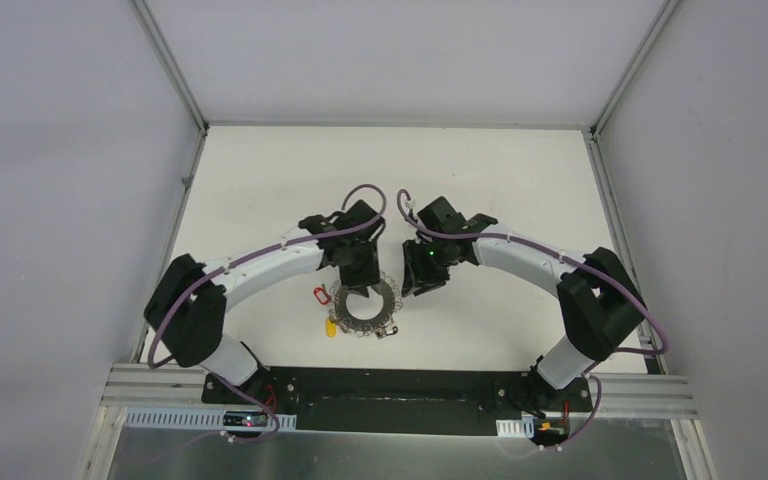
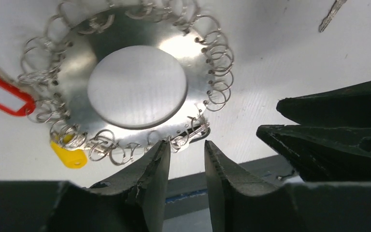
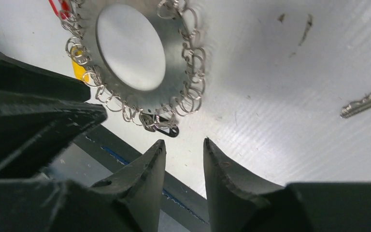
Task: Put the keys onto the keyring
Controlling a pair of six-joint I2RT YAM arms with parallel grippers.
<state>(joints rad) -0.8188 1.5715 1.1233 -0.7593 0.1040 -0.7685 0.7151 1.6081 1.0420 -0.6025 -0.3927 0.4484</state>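
The left jaws stand parted and hold nothing, their tips above the far rim of the keyring (image 2: 77, 67). Just beside the ring's right rim, the right jaws are likewise parted and empty over bare surface (image 3: 270, 72). The ring lies flat, with a small dark piece (image 3: 163, 126) of unclear identity at its near-right rim, and a yellow tag (image 2: 70, 155) and a red tag (image 2: 5, 94) on its left. Beyond the ring, to its right, lies one silver key (image 3: 367, 101), tag unseen. Likely hazards: closing jaws snag neighbouring loops and drag the loose ring. The two close-set arms collide. The thin, flat key slips from a pinch.
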